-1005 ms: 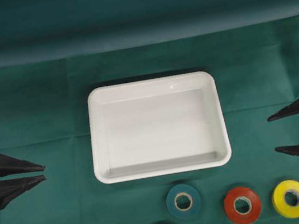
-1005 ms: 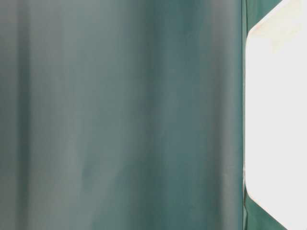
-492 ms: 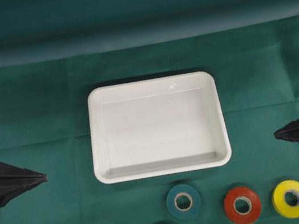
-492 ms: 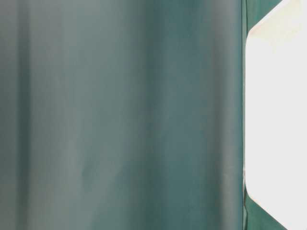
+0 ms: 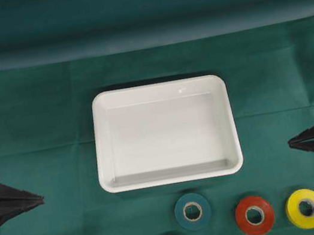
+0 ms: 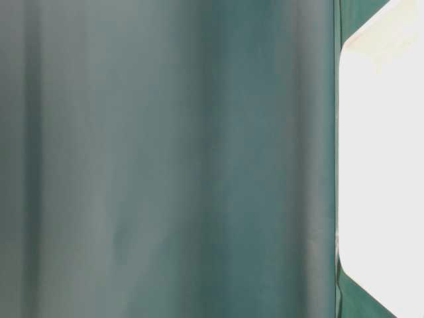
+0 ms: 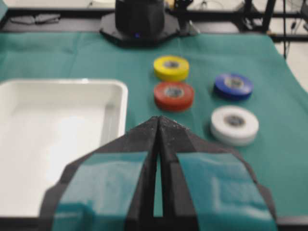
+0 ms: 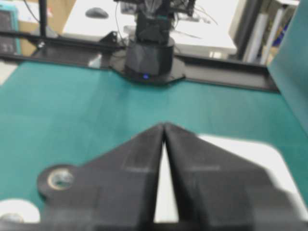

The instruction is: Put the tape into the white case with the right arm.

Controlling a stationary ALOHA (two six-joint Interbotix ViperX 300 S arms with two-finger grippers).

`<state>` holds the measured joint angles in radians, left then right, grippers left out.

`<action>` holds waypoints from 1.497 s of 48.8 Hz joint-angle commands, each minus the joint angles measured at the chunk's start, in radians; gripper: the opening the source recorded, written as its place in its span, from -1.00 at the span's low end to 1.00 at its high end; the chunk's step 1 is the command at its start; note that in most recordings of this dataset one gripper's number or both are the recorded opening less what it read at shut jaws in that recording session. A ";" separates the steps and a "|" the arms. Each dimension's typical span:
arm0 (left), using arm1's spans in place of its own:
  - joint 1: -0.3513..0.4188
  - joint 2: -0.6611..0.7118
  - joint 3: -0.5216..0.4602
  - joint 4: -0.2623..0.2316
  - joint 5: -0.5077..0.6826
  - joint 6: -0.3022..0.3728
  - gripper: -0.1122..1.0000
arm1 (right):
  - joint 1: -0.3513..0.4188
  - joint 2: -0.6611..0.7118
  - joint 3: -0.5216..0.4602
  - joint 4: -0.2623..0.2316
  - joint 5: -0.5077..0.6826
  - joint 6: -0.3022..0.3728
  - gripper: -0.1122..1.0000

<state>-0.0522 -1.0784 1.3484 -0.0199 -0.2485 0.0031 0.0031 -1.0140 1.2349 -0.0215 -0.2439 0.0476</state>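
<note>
Overhead: right tool (image 5: pixel 291 142) (closed) well clear of white case (image 5: pixel 172 178).

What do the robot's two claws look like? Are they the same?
Nearly. Both are matte black with two long fingers tapering to a sharp point, like a beak. The left gripper has light-blue tape patches on its fingers, seen from overhead and from its wrist camera. The right gripper is plain black throughout, with faint rectangular pads on its fingers.

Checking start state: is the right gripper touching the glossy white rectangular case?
Apart. Overhead view shows green cloth between the right gripper and the white case.
</note>
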 commanded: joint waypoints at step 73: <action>-0.009 -0.120 0.028 -0.003 0.422 -0.044 -0.80 | 0.077 0.048 -0.040 -0.034 0.334 0.106 0.72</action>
<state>-0.0583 -1.2057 1.3867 -0.0215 0.1795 -0.0414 0.0522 -0.9649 1.1965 -0.0430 0.1197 0.1534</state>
